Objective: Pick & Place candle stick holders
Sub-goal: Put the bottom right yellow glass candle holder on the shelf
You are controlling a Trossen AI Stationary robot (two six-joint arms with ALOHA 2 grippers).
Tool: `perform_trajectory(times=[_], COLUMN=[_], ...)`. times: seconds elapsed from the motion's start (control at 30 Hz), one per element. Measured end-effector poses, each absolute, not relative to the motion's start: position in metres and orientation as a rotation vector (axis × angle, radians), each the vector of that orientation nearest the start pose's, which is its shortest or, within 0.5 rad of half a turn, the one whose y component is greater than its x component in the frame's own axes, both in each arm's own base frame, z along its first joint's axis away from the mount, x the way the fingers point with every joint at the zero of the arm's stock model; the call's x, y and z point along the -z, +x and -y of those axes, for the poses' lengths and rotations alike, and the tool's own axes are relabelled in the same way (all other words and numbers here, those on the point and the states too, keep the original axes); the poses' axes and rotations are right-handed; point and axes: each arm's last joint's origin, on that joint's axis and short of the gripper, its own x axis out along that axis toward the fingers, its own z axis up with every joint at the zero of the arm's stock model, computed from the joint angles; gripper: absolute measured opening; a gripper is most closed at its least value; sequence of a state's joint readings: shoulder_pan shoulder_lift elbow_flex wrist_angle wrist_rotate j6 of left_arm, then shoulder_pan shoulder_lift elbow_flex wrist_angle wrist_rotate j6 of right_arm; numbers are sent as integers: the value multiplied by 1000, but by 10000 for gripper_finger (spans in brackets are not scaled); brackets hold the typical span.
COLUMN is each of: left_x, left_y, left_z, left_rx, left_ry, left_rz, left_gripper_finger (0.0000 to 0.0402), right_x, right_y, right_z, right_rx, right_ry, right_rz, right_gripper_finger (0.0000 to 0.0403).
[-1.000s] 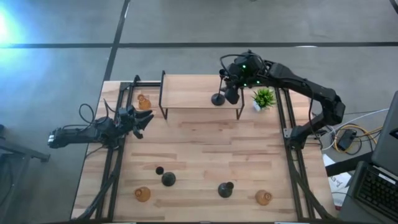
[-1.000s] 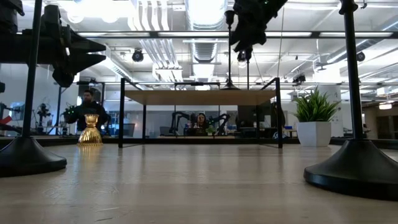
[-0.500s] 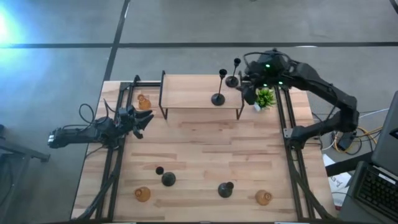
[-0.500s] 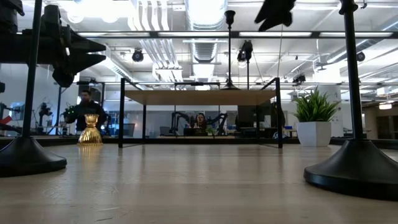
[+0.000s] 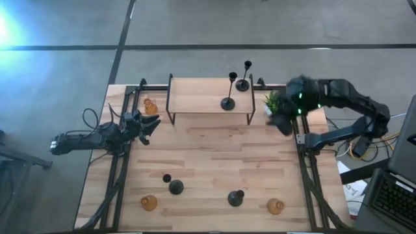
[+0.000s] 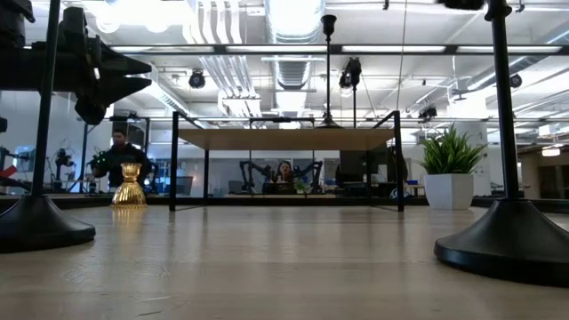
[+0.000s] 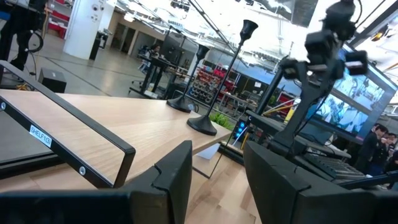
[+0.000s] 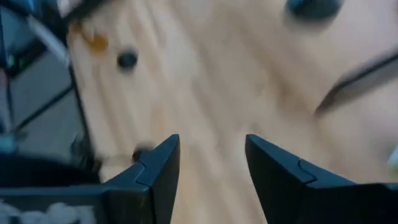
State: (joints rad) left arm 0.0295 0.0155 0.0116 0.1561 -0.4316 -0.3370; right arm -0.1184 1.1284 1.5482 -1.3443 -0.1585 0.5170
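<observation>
black holders on shelf: two [image 5: 228,103] [image 5: 243,84], upright, round base, thin stem, small top cup; on the raised wooden shelf, toward its right end
black holders on surface: two [image 5: 176,187] [image 5: 235,197], upright, near the front edge, well apart
amber holders: three, squat, bulb-shaped; one [image 5: 150,106] left of the shelf, two [image 5: 149,203] [image 5: 275,207] at the front

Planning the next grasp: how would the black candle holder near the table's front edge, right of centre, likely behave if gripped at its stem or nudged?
The black holder has a broad domed base under a thin stem, so it probably stands steady but might tip if pushed high up. It looks rigid, and the narrow smooth stem could slip between fingers.
</observation>
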Motion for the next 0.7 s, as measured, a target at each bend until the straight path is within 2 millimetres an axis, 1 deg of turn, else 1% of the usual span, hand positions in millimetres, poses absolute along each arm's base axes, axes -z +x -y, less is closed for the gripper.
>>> perform_trajectory(times=[0.13,0.27,0.4,0.47,0.57,0.7], left_x=[-181,-181,-181,-181,-181,-181], left_y=[94,94,94,94,94,94], left_z=[-15,-15,-15,-15,-15,-15], left_rx=[-431,-431,-431,-431,-426,-424], left_ry=[-361,-361,-361,-363,-409,-426], left_rz=[226,227,226,227,238,241], left_gripper_finger=[149,149,149,149,149,149], right_x=[-414,-411,-404,-396,-379,-357], right_y=[160,153,142,138,135,136], right_z=[-18,-50,-80,-95,-115,-140], right_rx=[171,177,245,283,344,385], right_ry=[692,732,747,759,780,752], right_rz=[-1044,-1081,-1104,-1118,-1178,-1253], right_gripper_finger=[149,132,123,123,125,125])
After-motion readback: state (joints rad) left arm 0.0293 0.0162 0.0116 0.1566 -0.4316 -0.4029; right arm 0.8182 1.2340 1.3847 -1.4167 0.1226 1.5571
